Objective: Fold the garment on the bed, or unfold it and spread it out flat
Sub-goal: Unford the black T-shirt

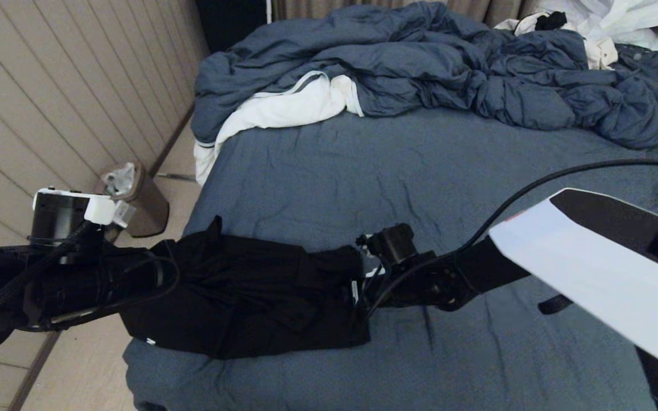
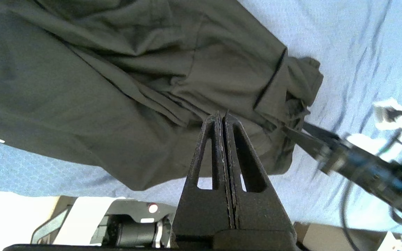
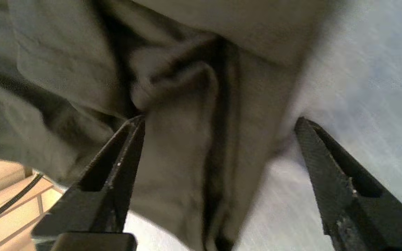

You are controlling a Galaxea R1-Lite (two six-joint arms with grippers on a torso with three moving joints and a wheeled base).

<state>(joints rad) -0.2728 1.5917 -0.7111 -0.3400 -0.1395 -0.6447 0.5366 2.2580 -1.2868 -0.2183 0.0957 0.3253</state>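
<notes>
Beige panelled wall (image 1: 49,103) runs down your 9 o'clock side, with a strip of floor and a small bin (image 1: 135,200) between it and the bed (image 1: 420,171). You've got the slate-blue sheet mostly bare in the middle.

Up at 12 o'clock a puffy blue-grey duvet (image 1: 420,63) is heaped across the far end, with a white cloth (image 1: 283,108) poking out from under it around 11 and spilling over the bed's edge. More white laundry (image 1: 620,23) sits at 1 o'clock. All of that is well apart from the garment.

The garment (image 1: 249,297) is bunched into a wrinkly band near the bed's front corner at 7 o'clock, one end hanging past the edge.

Your left tool (image 2: 223,116) is at the shirt's 9 o'clock end, fingers pressed together right against the fabric; can't tell whether any cloth is pinched between them. Your right tool (image 3: 218,122) is at the 3 o'clock end, fingers spread wide with a fold of shirt sitting between them. Its black cable (image 1: 563,177) arcs over the sheet above the white arm (image 1: 592,274), which hides a chunk of bed at 4 o'clock.
</notes>
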